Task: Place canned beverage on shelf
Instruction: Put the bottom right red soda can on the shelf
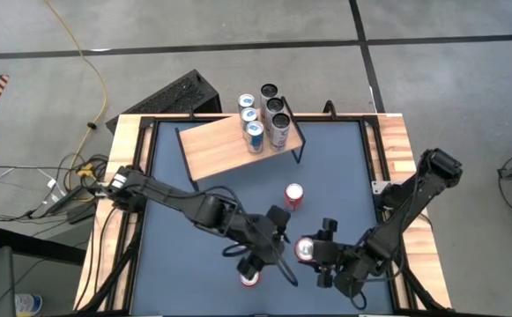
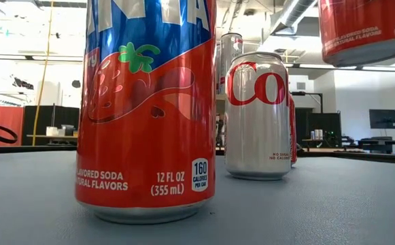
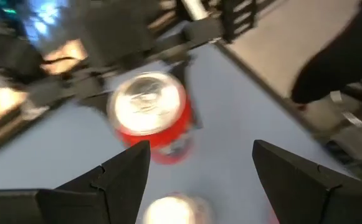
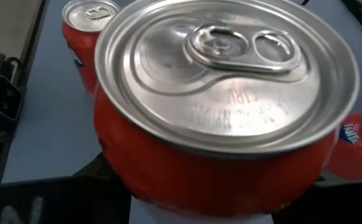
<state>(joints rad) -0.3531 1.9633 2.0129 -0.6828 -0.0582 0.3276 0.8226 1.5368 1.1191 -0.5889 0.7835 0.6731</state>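
Observation:
The shelf (image 1: 229, 145) stands at the table's far middle, with several cans (image 1: 264, 119) upright on its right end. My right gripper (image 1: 319, 254) is shut on a red can (image 1: 307, 250), which fills the right wrist view (image 4: 230, 106) and shows lifted at the top right of the low view (image 2: 367, 27). My left gripper (image 1: 269, 255) is open above and beside a red strawberry soda can (image 1: 250, 278) that stands on its base near the front edge (image 2: 146, 109). In the left wrist view its fingers (image 3: 199, 180) are spread and empty. My right gripper pinches the red can by its side wall (image 4: 124, 168) between its two fingers, which come from the table's right side. The can hides the pads. The can is upright, its top up, and lifted clear of the table.
Another can (image 1: 293, 195) stands mid-table between the grippers and the shelf, and shows in the low view (image 2: 257, 116). The shelf's left part is bare wood. The two grippers are close together near the front edge. Black rails (image 1: 396, 150) border the blue table top.

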